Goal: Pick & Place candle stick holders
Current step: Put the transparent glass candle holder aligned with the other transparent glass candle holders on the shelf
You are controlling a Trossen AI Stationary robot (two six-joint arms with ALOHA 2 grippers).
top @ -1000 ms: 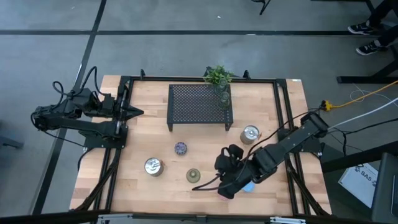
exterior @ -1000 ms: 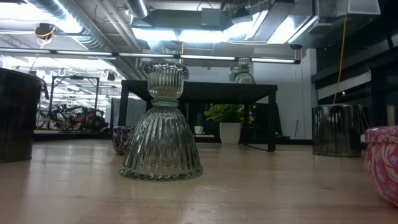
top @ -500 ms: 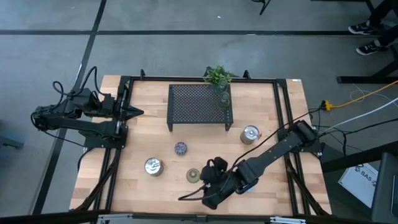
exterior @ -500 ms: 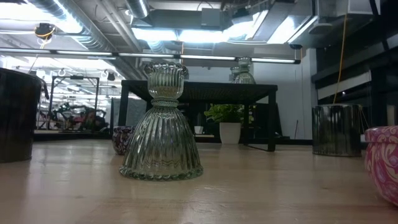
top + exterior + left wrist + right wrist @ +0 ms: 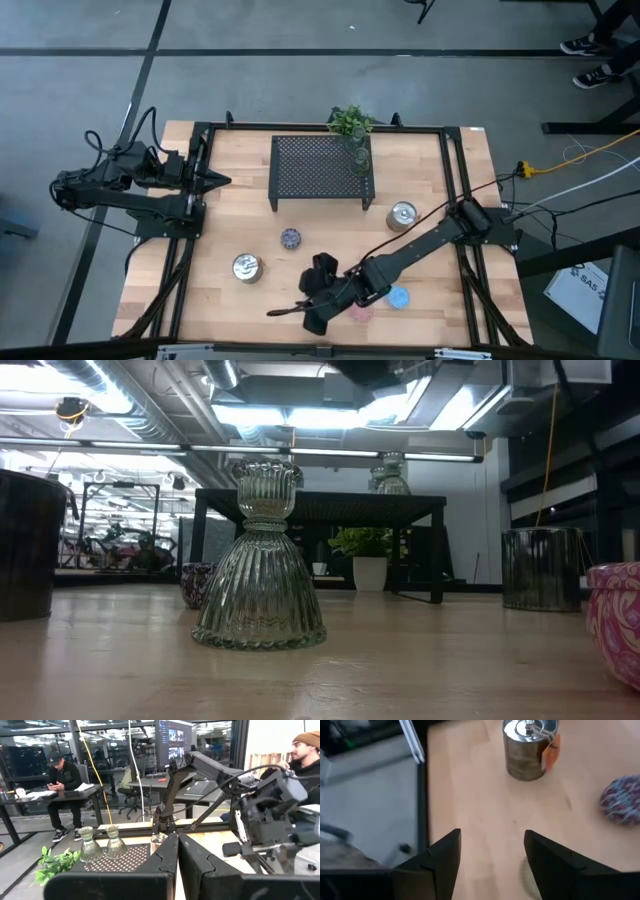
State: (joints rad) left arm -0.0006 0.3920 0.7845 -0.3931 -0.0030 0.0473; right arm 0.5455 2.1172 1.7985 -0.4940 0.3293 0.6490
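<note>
An olive-green glassy candle stick holder (image 5: pixel 260 560) stands on its wide base at the table's near middle. In the high view my right arm hides it. My right gripper (image 5: pixel 300 300) is open and hovers above it, clear of it, and points toward the table's left edge. In the right wrist view (image 5: pixel 490 837) a pale round edge (image 5: pixel 526 876) shows between the fingers. Ahead stand a silver holder (image 5: pixel 247 267) and a purple one (image 5: pixel 290 238). My left gripper (image 5: pixel 215 181) waits shut at the left edge.
A second silver holder (image 5: pixel 402 215) stands at the right. Blue (image 5: pixel 398 297) and pink (image 5: pixel 358 312) holders sit near the front edge. The black mesh rack (image 5: pixel 320 168) at the back carries two green holders (image 5: pixel 360 160). The plant (image 5: pixel 350 122) stands behind it.
My right gripper has gone toward the table's left edge along the near side, from over the pink holder to over the olive-green one. The blue and pink holders now show beside the arm. Nothing on the table has moved.
</note>
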